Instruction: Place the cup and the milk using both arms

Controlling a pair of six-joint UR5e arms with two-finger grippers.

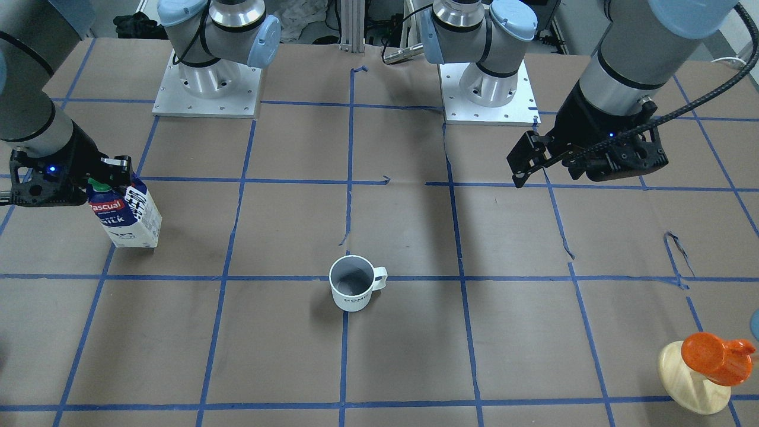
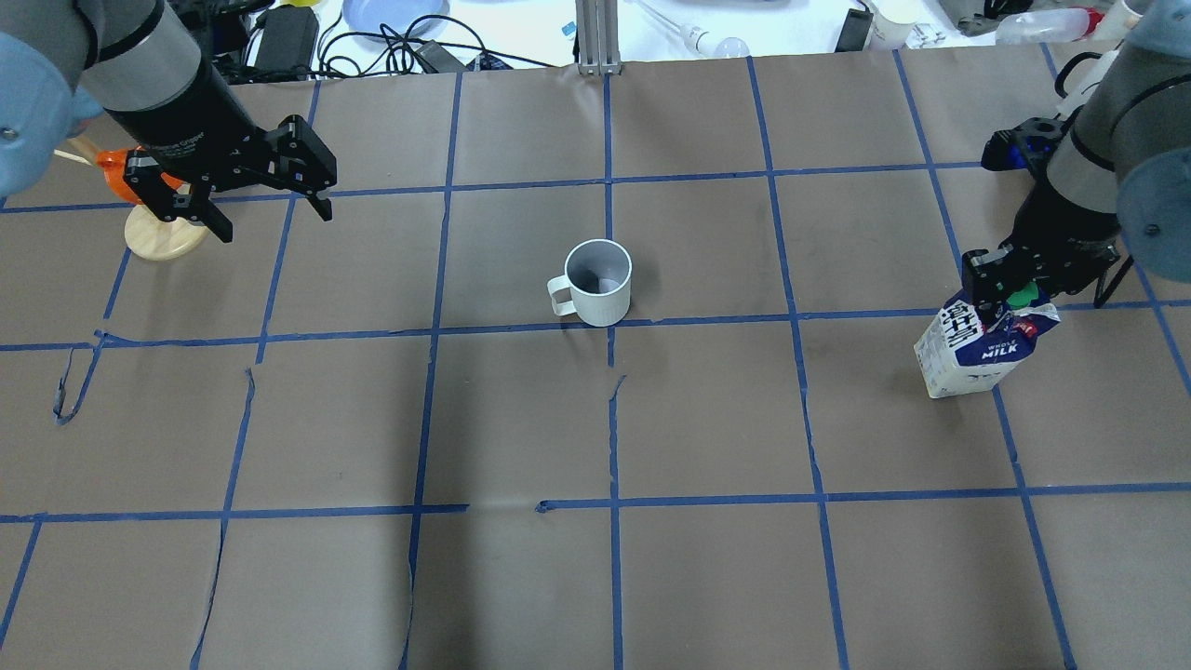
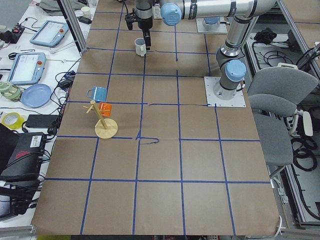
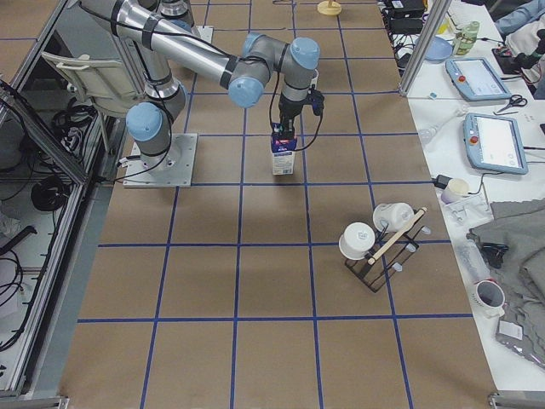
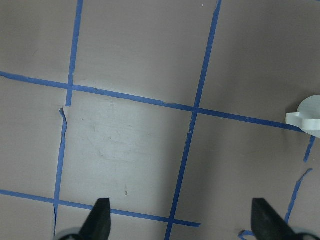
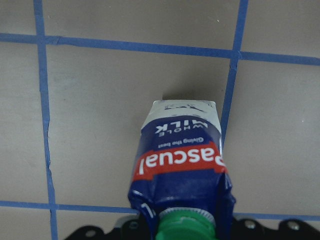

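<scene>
Brown table point(image 2: 707, 419): right hand point(image 2: 1003, 302) grips milk point(image 2: 972, 358); left hand point(image 2: 274, 221) wide, well off cup point(image 2: 600, 282).

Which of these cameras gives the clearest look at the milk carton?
The right wrist-mounted view: the milk is largest there, red label and green cap plain. Front-facing and overhead views show it smaller, its top in the right gripper. Exterior right shows it tiny; the rest miss it.

Bright, even overhead light leaves soft, faint shadows on the brown surface point(image 1: 284, 225). The left wrist view shows a pale glare patch toward 9 o'clock. In the right wrist view, the milk carton point(image 6: 180, 165) blurs near its cap, at 6 o'clock.
</scene>
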